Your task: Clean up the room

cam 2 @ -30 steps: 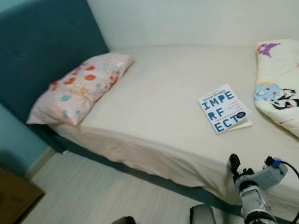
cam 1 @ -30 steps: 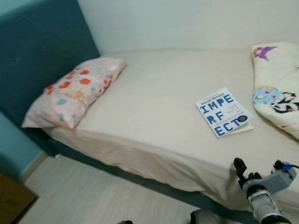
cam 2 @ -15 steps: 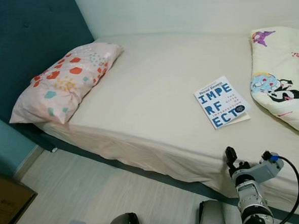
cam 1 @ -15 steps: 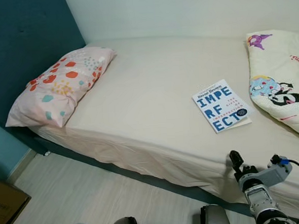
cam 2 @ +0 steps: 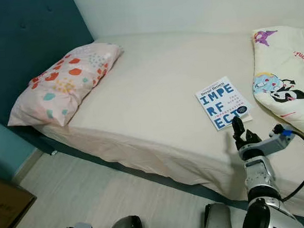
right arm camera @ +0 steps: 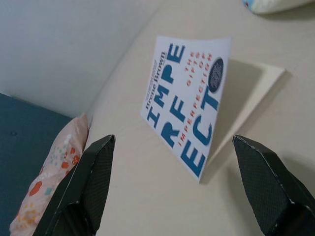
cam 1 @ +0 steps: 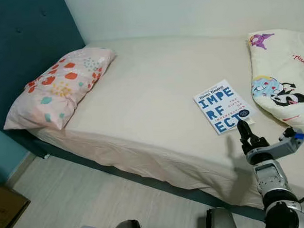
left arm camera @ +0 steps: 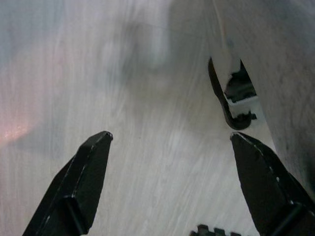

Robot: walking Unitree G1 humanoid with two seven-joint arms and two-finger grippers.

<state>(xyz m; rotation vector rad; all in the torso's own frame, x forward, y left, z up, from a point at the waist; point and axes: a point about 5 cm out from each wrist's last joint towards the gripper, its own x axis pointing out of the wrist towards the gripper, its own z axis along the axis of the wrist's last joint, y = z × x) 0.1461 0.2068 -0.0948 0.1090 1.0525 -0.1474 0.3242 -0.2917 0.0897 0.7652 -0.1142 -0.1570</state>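
Note:
A white paperback book (cam 1: 222, 105) with big blue letters lies on the cream sheet of the bed (cam 1: 156, 98), right of the middle, its cover slightly lifted. My right gripper (cam 1: 244, 131) hovers just short of the book's near edge, raised over the mattress edge. In the right wrist view the book (right arm camera: 189, 103) lies ahead between the two black fingers (right arm camera: 93, 182), which stand wide open with nothing held. My left gripper (left arm camera: 170, 142) hangs low over the pale wooden floor, fingers spread open.
A pink pillow (cam 1: 60, 86) with coloured spots lies at the head of the bed against the teal headboard (cam 1: 18, 44). A cartoon-print duvet (cam 1: 284, 80) is bunched at the right. A brown box (cam 1: 5, 208) stands on the floor at the left.
My right gripper has risen from below the mattress edge and moved forward to just short of the book. The head camera has shifted slightly closer to the bed.

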